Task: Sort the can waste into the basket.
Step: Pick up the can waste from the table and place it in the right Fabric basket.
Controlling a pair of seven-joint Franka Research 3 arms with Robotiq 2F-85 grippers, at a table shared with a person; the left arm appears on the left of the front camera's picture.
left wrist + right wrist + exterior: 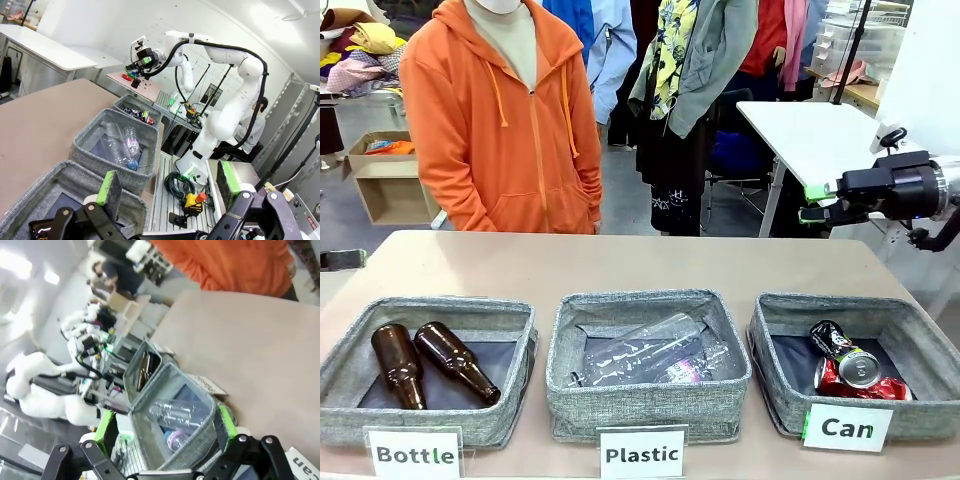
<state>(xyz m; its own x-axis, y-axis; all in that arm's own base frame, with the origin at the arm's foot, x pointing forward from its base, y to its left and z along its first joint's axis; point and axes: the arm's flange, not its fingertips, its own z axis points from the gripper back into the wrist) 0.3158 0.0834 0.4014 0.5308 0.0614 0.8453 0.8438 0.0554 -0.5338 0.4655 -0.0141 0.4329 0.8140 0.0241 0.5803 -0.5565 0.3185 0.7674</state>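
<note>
beige and smooth, the table [620, 265] carries three grey woven-fabric bins in a row near its robot-side edge, each rectangular, dark-lined and fronted by a white label. the basket [910, 318] marked "can", at the robot's right, holds both pieces of can waste: a crushed dark can [843, 355] with a silver top and printed graphics is seen resting against a flattened shiny red can [865, 385], the two touching. the middle bin [650, 305], labelled "plastic", contains clear crumpled plastic bottles [650, 355]. the left bin [430, 310], labelled "bottle", holds two brown glass bottles [430, 362] laid side by side. a person in an orange hoodie [505, 110] stands at the far side. the right gripper [812, 203] is held above and behind the can basket, jaws spread, nothing grasped. the left gripper [167, 187] is likewise released, its green pads apart.
</note>
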